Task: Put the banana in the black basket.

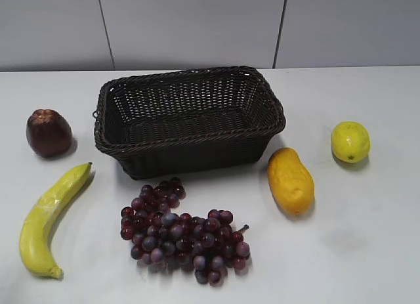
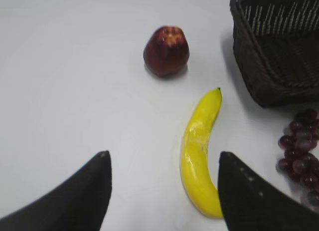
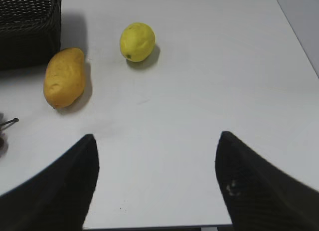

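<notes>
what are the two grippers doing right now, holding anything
Left gripper: open, holding nothing; the banana lies on the table partly between its fingers.
Right gripper: open, holding nothing, over bare table.

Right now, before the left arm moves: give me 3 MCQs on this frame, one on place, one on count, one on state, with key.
1. Where does the banana lie?
A. In the basket
B. On the table, left of the grapes
C. Right of the lemon

2. How many fruit items lie on the table outside the basket?
A. Three
B. Five
C. Seven

3. What state is the left gripper in?
A. Open, holding nothing
B. Shut on the banana
C. Shut on the apple

Key:
1 B: the banana is on the table, with the grapes to its right.
2 B: banana, grapes, apple, mango, lemon.
3 A: its fingers stand wide apart with nothing held between them; the banana lies beside the right-hand finger.
</notes>
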